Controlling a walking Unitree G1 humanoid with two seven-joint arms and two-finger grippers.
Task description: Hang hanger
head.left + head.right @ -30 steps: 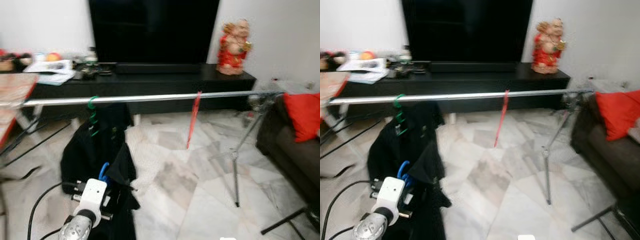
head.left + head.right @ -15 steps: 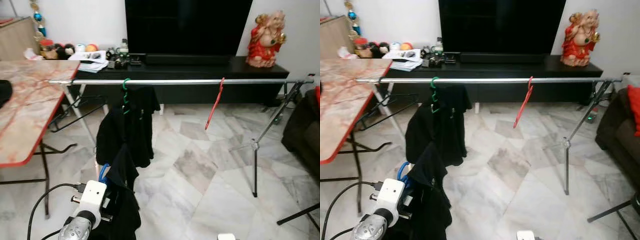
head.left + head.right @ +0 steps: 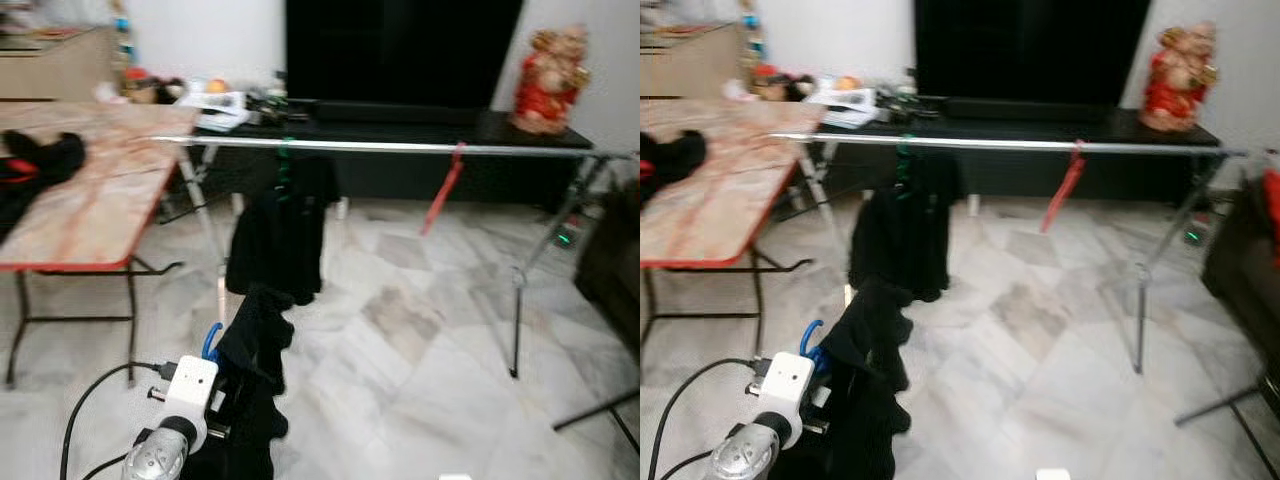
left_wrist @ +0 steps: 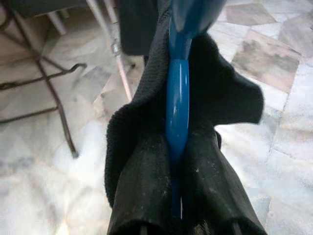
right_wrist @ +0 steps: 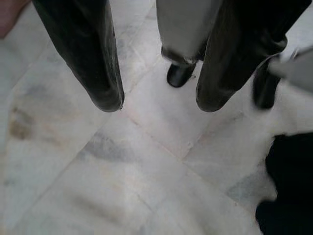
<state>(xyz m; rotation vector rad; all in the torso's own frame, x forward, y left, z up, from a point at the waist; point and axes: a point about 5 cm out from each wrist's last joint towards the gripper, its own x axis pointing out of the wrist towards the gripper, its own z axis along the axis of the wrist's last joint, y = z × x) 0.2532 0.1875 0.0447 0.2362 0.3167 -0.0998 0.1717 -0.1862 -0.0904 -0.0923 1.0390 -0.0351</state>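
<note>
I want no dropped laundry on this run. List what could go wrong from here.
1. The left gripper holds the blue hanger by its thin edge, so the black garment draped on it could slip off.
2. The rail already carries a green hanger with dark clothes and a red hanger; a careless approach might knock them.
3. The head views are blurred, so aiming at the rail may be off.
</note>
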